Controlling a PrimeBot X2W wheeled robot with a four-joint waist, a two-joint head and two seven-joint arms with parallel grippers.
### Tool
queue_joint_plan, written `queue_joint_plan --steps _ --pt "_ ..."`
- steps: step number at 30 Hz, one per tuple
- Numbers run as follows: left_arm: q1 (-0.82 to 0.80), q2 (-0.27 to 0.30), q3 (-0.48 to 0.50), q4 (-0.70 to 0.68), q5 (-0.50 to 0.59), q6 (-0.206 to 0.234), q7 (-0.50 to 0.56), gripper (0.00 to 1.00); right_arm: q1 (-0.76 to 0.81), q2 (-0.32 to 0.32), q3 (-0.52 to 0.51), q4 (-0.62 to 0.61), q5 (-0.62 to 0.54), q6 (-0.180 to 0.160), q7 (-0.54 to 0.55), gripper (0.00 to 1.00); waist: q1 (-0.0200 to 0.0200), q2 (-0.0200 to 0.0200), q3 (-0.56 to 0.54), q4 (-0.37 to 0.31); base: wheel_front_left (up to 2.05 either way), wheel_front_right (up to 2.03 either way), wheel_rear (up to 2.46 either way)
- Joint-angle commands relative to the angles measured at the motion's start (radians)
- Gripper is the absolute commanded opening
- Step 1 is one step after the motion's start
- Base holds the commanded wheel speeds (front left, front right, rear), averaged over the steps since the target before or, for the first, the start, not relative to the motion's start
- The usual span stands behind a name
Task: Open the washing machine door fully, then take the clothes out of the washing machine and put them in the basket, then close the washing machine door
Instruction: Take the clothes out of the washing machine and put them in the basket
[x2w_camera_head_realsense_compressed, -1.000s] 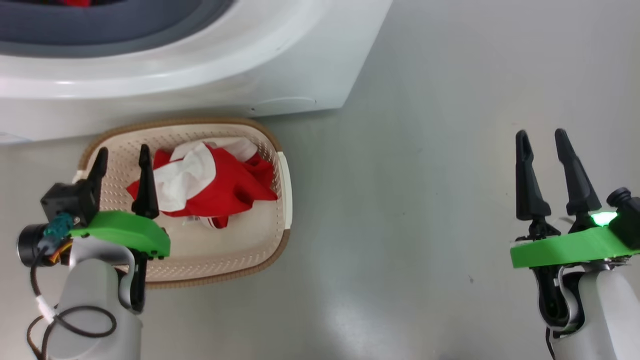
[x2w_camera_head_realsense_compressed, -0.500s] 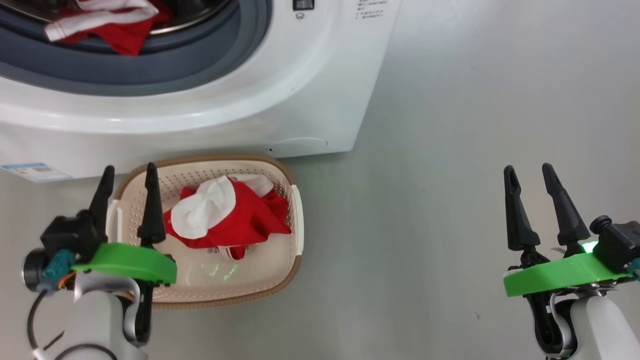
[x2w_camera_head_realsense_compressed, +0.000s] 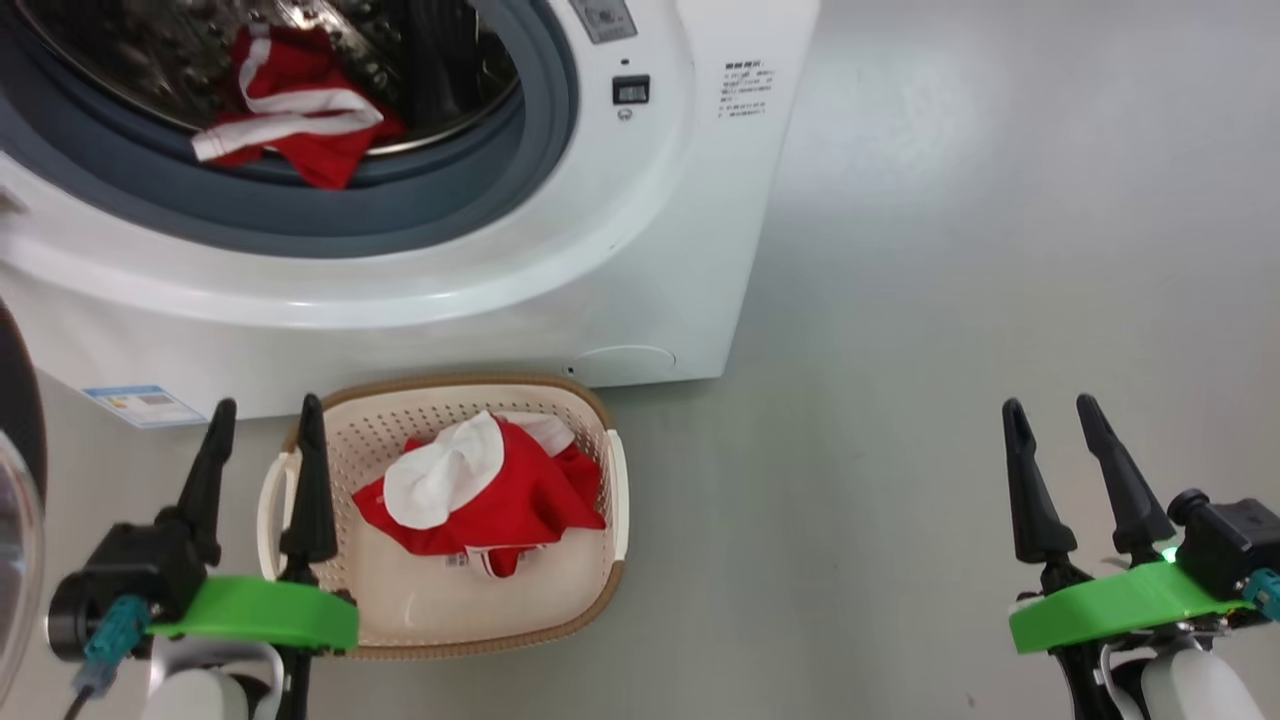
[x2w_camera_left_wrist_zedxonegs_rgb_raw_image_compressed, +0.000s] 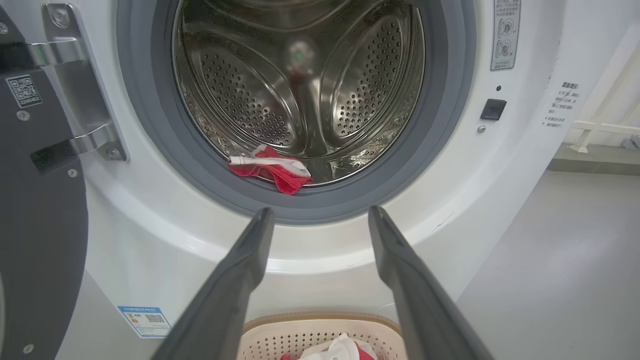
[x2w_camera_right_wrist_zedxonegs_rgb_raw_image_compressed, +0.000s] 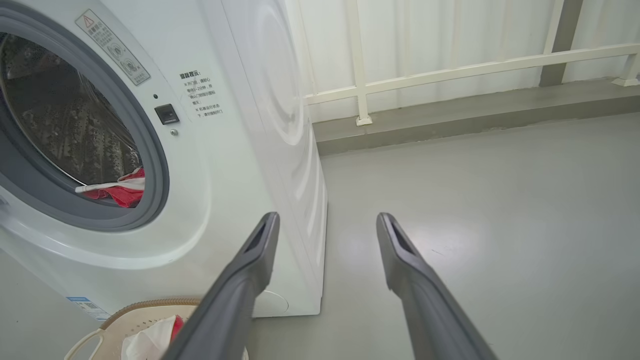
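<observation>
The white washing machine (x2w_camera_head_realsense_compressed: 640, 250) stands with its door (x2w_camera_left_wrist_zedxonegs_rgb_raw_image_compressed: 35, 215) swung wide to the left. A red and white garment (x2w_camera_head_realsense_compressed: 295, 125) lies at the drum's front lip (x2w_camera_left_wrist_zedxonegs_rgb_raw_image_compressed: 270, 167) (x2w_camera_right_wrist_zedxonegs_rgb_raw_image_compressed: 117, 190). On the floor before the machine sits the cream basket (x2w_camera_head_realsense_compressed: 600, 440) holding red and white clothes (x2w_camera_head_realsense_compressed: 480, 495). My left gripper (x2w_camera_head_realsense_compressed: 265, 412) hangs open and empty over the basket's left rim (x2w_camera_left_wrist_zedxonegs_rgb_raw_image_compressed: 320, 215). Far to the right my right gripper (x2w_camera_head_realsense_compressed: 1050, 408) is open and empty above bare floor (x2w_camera_right_wrist_zedxonegs_rgb_raw_image_compressed: 325, 220).
Grey floor (x2w_camera_head_realsense_compressed: 950, 250) stretches right of the machine. A white railing (x2w_camera_right_wrist_zedxonegs_rgb_raw_image_compressed: 450, 70) and a low grey kerb (x2w_camera_right_wrist_zedxonegs_rgb_raw_image_compressed: 475, 115) run along the back wall. A blue label (x2w_camera_head_realsense_compressed: 140, 405) marks the machine's lower left corner.
The head camera has tilted up, so the basket and both grippers sit lower in the picture and the drum with its garment has come into sight. Both grippers stay open.
</observation>
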Motion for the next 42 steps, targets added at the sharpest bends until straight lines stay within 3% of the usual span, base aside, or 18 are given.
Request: queue_joint_plan --steps 1,22,42 --pt "0.024 0.026 0.023 -0.040 -0.007 0.008 -0.002 1.00 0.016 -0.011 0.023 -0.021 -0.009 0.007 -0.006 1.00 0.0000 0.0000 -0.031 0.009 0.00 0.00 0.00" --pt "0.251 0.026 0.006 -0.208 -0.018 0.060 -0.002 1.00 0.108 -0.017 0.016 -0.043 -0.001 0.007 -0.006 1.00 0.0000 0.0000 -0.107 0.019 0.00 0.00 0.00" --pt "0.240 0.026 -0.017 -0.227 -0.024 0.071 -0.002 1.00 0.101 -0.012 0.015 -0.045 -0.001 0.007 -0.006 1.00 0.0000 0.0000 -0.086 0.017 0.00 0.00 0.00"
